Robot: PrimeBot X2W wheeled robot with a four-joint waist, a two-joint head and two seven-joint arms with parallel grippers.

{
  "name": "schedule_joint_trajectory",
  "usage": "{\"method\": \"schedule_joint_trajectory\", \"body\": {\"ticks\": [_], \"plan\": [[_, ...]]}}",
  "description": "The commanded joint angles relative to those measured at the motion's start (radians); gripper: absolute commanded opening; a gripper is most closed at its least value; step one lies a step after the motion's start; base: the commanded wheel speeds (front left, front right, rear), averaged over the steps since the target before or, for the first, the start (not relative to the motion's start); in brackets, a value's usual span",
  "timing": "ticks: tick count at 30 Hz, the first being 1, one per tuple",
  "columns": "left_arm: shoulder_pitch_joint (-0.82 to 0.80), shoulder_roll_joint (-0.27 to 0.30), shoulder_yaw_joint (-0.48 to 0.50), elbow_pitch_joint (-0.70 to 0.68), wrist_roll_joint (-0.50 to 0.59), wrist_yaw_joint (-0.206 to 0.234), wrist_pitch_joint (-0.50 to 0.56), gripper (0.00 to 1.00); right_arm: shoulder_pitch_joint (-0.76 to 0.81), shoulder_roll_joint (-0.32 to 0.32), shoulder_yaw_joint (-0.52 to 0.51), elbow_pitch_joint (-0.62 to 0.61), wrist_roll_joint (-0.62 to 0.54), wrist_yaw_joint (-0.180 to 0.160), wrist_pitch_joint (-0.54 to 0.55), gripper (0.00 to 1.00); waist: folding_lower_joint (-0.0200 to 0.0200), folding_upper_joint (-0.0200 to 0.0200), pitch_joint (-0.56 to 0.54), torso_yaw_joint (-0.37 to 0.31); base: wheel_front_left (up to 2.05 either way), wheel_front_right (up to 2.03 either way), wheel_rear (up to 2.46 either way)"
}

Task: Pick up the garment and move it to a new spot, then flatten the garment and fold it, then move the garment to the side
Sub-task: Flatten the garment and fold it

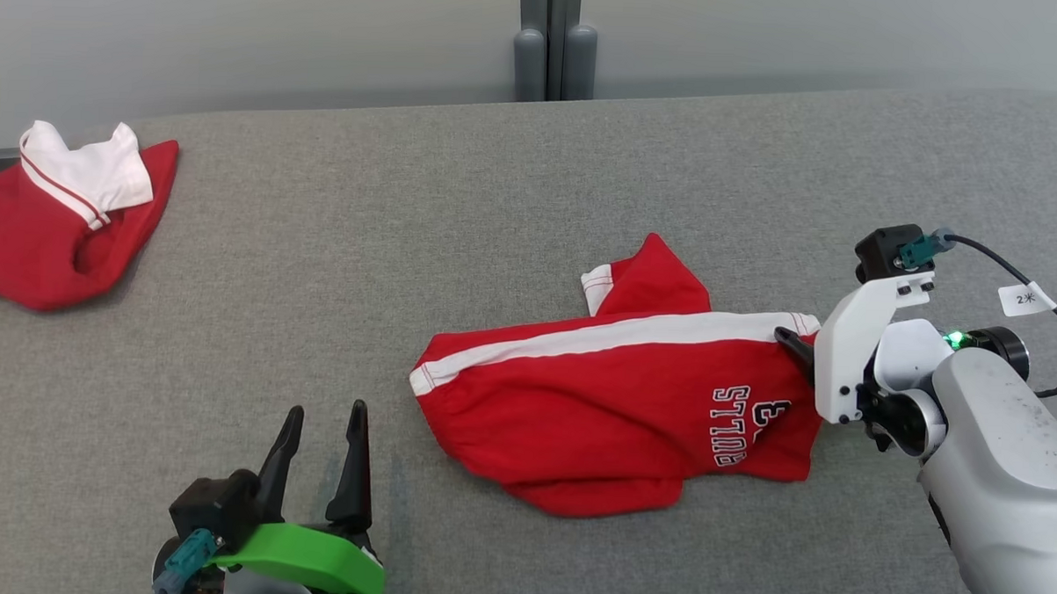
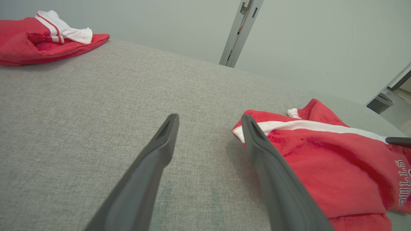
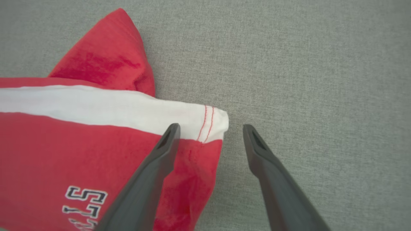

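The garment (image 1: 613,405) is a red piece with a white stripe and "BULLS" lettering, lying crumpled on the grey table right of centre. My right gripper (image 1: 795,346) is at its right edge. In the right wrist view the gripper (image 3: 211,126) is open, one finger over the red cloth (image 3: 80,144), the other over bare table just past the white hem corner. My left gripper (image 1: 327,409) stands open near the front edge, left of the garment and apart from it. Seen from the left wrist, that gripper (image 2: 209,117) holds nothing and the garment (image 2: 321,166) lies to its right.
A second red-and-white garment (image 1: 48,219) lies bunched at the far left of the table (image 1: 407,240); the left wrist view shows this second garment (image 2: 41,41) too. A grey post (image 1: 550,43) stands behind the table's back edge. A cable (image 1: 1021,279) trails from the right wrist.
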Motion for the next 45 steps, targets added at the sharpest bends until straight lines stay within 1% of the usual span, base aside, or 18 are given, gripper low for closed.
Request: {"method": "schedule_joint_trajectory", "body": {"ticks": [1, 10, 15, 21, 22, 23, 24, 26, 27, 28, 29, 30, 32, 33, 36, 37, 41, 45], "plan": [[-0.017, 0.001, -0.001, 0.002, 0.008, -0.002, 0.000, 1.00, -0.003, -0.002, 0.003, -0.006, 0.023, -0.001, 0.013, 1.00, 0.0000, 0.0000, 0.003, 0.003, 0.00, 0.00, 0.00], [-0.021, 0.001, -0.010, 0.011, 0.012, -0.005, 0.000, 1.00, 0.017, 0.014, -0.003, -0.032, 0.095, -0.001, 0.036, 1.00, 0.0000, 0.0000, 0.006, 0.007, 0.00, 0.00, 0.00], [-0.021, 0.001, -0.013, 0.014, 0.017, -0.009, 0.000, 1.00, 0.020, 0.030, -0.005, -0.019, 0.112, -0.001, 0.043, 1.00, 0.0000, 0.0000, 0.006, 0.013, 0.00, 0.00, 0.00], [-0.016, 0.001, -0.020, 0.018, 0.019, -0.011, 0.000, 1.00, 0.023, 0.039, -0.027, 0.010, 0.120, -0.001, 0.023, 1.00, 0.0000, 0.0000, 0.000, 0.025, 0.00, 0.00, 0.00], [-0.015, 0.001, -0.022, 0.018, 0.019, -0.012, 0.000, 1.00, 0.021, 0.044, -0.040, 0.023, 0.125, -0.001, 0.017, 0.81, 0.0000, 0.0000, 0.000, 0.028, 0.00, 0.00, 0.00], [-0.014, 0.001, -0.023, 0.019, 0.019, -0.012, 0.000, 1.00, 0.018, 0.048, -0.053, 0.035, 0.126, -0.001, 0.009, 0.71, 0.0000, 0.0000, -0.001, 0.029, 0.00, 0.00, 0.00], [-0.015, 0.001, -0.025, 0.019, 0.019, -0.012, 0.000, 1.00, 0.014, 0.052, -0.065, 0.051, 0.123, -0.001, 0.002, 0.51, 0.0000, 0.0000, -0.001, 0.032, 0.00, 0.00, 0.00], [-0.017, 0.001, -0.029, 0.020, 0.020, -0.013, 0.000, 1.00, 0.004, 0.058, -0.085, 0.078, 0.116, -0.001, -0.015, 0.43, 0.0000, 0.0000, -0.002, 0.036, 0.00, 0.00, 0.00], [-0.018, 0.001, -0.030, 0.020, 0.020, -0.012, 0.000, 1.00, 0.000, 0.063, -0.093, 0.090, 0.118, -0.001, -0.021, 0.42, 0.0000, 0.0000, -0.002, 0.038, 0.00, 0.00, 0.00], [-0.021, 0.001, -0.035, 0.022, 0.022, -0.013, 0.000, 1.00, -0.006, 0.073, -0.105, 0.110, 0.125, -0.001, -0.033, 0.35, 0.0000, 0.0000, -0.004, 0.040, 0.00, 0.00, 0.00], [-0.022, 0.001, -0.038, 0.024, 0.023, -0.013, 0.000, 1.00, -0.009, 0.076, -0.109, 0.120, 0.128, -0.001, -0.037, 0.32, 0.0000, 0.0000, -0.004, 0.041, 0.00, 0.00, 0.00], [-0.024, 0.001, -0.040, 0.025, 0.023, -0.014, 0.000, 1.00, -0.012, 0.077, -0.111, 0.126, 0.130, -0.001, -0.045, 0.31, 0.0000, 0.0000, -0.005, 0.042, 0.00, 0.00, 0.00], [-0.028, 0.001, -0.046, 0.027, 0.026, -0.016, 0.000, 1.00, -0.017, 0.080, -0.108, 0.137, 0.128, -0.001, -0.060, 0.24, 0.0000, 0.0000, -0.006, 0.042, 0.00, 0.00, 0.00], [-0.029, 0.001, -0.048, 0.029, 0.027, -0.017, 0.000, 1.00, -0.019, 0.083, -0.110, 0.142, 0.131, -0.001, -0.072, 0.16, 0.0000, 0.0000, -0.007, 0.042, 0.00, 0.00, 0.00], [-0.034, 0.001, -0.055, 0.032, 0.029, -0.019, 0.000, 1.00, -0.032, 0.084, -0.110, 0.153, 0.129, -0.001, -0.098, 0.07, 0.0000, 0.0000, -0.010, 0.040, 0.00, 0.00, 0.00], [-0.036, 0.001, -0.058, 0.032, 0.029, -0.020, 0.000, 1.00, -0.036, 0.083, -0.108, 0.157, 0.127, -0.001, -0.108, 0.00, 0.0000, 0.0000, -0.011, 0.038, 0.00, 0.00, 0.00], [-0.047, 0.001, -0.086, 0.046, 0.016, -0.023, 0.000, 1.00, -0.045, 0.081, -0.095, 0.166, 0.130, -0.001, -0.133, 0.00, 0.0000, 0.0000, -0.014, 0.034, 0.00, 0.00, 0.00], [-0.088, 0.001, -0.152, 0.090, -0.072, -0.028, 0.018, 1.00, -0.043, 0.079, -0.077, 0.158, 0.148, -0.001, -0.147, 0.00, 0.0000, 0.0000, -0.015, 0.029, 0.00, 0.00, 0.00]]}}
